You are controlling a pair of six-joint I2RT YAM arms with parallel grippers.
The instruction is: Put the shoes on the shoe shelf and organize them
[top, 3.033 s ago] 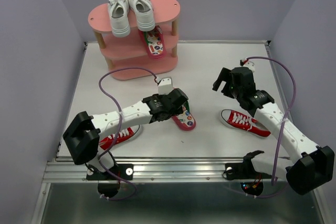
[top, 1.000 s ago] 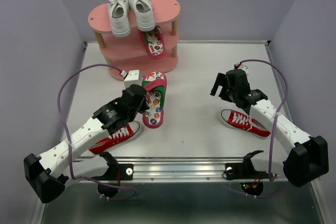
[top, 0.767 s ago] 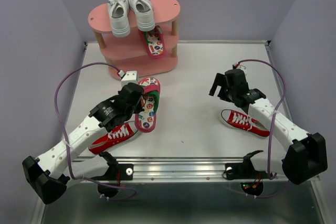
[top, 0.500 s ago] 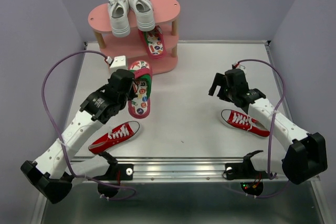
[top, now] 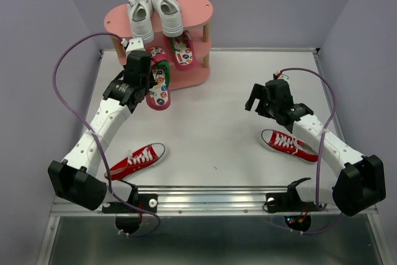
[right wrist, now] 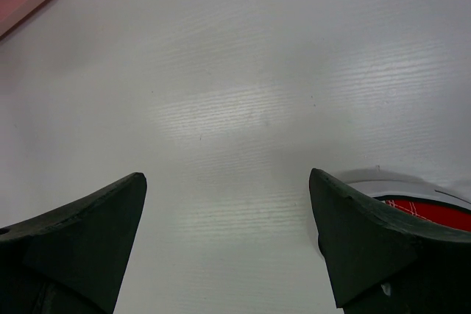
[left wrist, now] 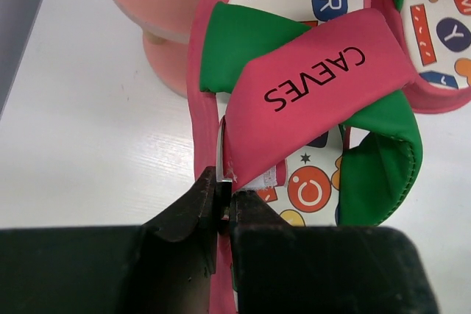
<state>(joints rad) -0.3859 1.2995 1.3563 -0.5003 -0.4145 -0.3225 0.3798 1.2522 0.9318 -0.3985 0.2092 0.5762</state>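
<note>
Left gripper (left wrist: pixel 224 198) is pinched nearly closed on the pink strap edge of a red flip-flop (left wrist: pixel 309 82). It holds the flip-flop in front of the lower tiers of the pink shoe shelf (top: pixel 197 5), left side; can't tell if it touches the shelf. Second flip-flop (top: pixel 182 51) lies on the middle tier just beside it to the right, wooden post (top: pixel 114 46) close on its right. White sneakers (top: pixel 153 12) sit paired on the top board. Right gripper (right wrist: pixel 227 178) has jaws wide with nothing in them, over the bare table (top: pixel 229 85) and near one red sneaker (top: pixel 289 144). Other red sneaker (top: pixel 138 158) lies by the left arm's base, well apart from the shelf.
</note>
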